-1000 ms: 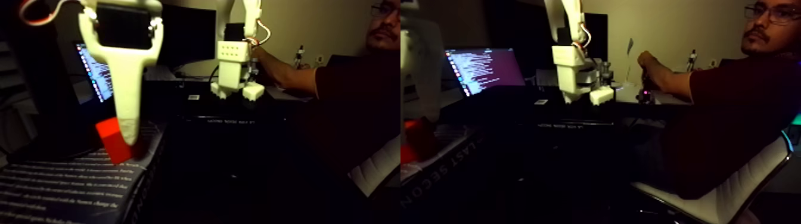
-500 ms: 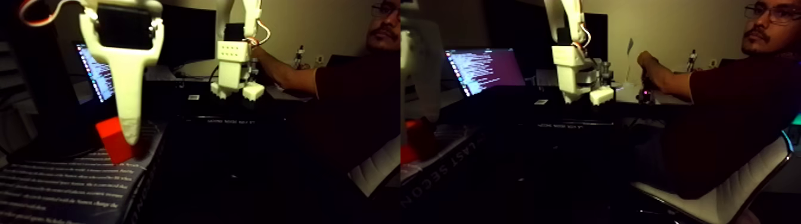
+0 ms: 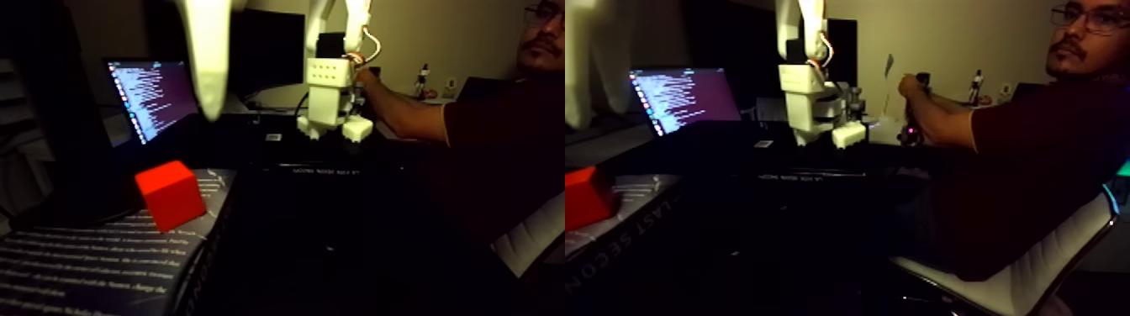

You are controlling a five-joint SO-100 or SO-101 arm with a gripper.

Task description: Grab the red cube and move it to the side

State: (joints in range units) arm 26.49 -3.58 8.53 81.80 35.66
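A lit laptop (image 3: 151,97) glows behind a dark printed book (image 3: 101,260), with a seated person (image 3: 1034,160) at right.

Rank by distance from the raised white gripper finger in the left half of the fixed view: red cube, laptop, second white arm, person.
From the gripper:
1. Red cube, below it on the printed book.
2. Laptop, well behind it, to its left.
3. Second white arm, to the right, farther back.
4. Person, far right.
Laptop versus cube is close in picture terms.
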